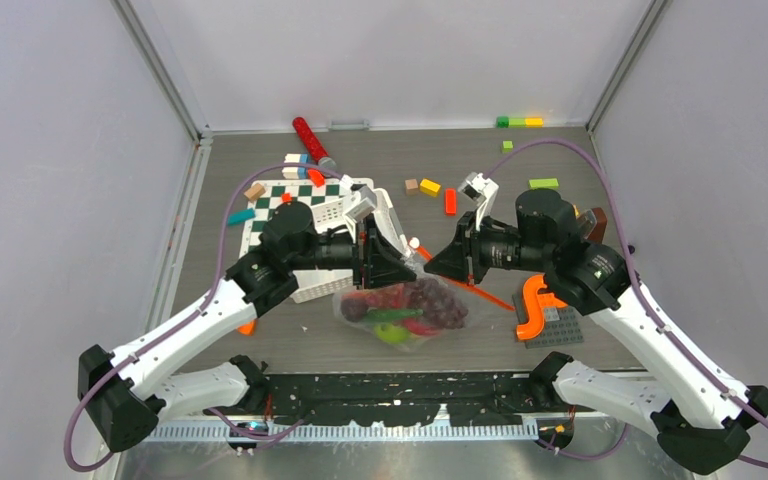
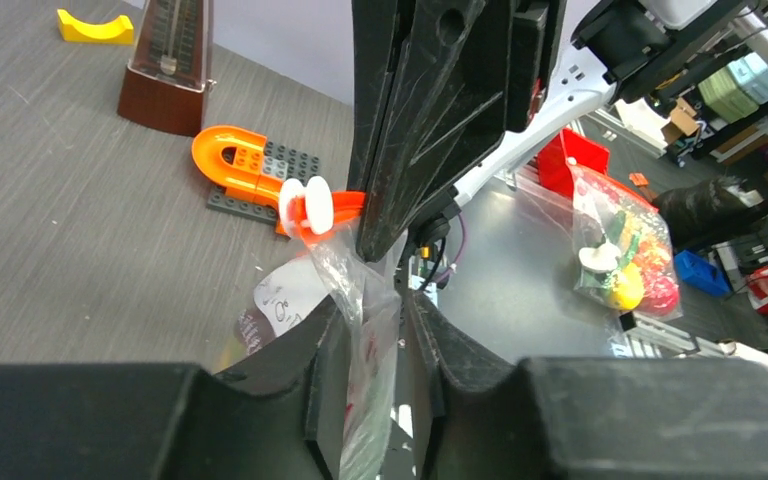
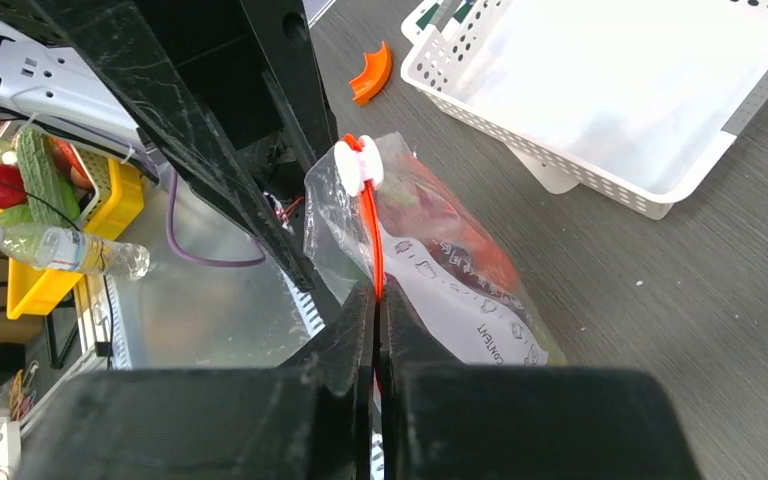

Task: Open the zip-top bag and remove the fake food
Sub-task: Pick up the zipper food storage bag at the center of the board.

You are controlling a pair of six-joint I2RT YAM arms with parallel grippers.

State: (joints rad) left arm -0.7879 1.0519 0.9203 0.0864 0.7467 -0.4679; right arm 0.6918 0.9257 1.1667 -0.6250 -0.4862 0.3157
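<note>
One zip-top bag (image 3: 457,268) within right end effector (image 3: 377,298)

Sagging on the table (image 1: 300,335) as a clear, crinkly zip-top bag (image 1: 460,312), orange zip strip (image 3: 370,240) and white slider (image 3: 358,167) sticking upward; enclosing the fake food (image 1: 405,312): purple grapes (image 1: 432,300), green apple (image 1: 392,333), red pieces (image 1: 365,298).

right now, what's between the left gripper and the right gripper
Only the top of the clear crinkly plastic zip-top bag, with its orange zip strip and white slider tab, separates the left gripper from the right gripper. Both wrist views show it.
</note>
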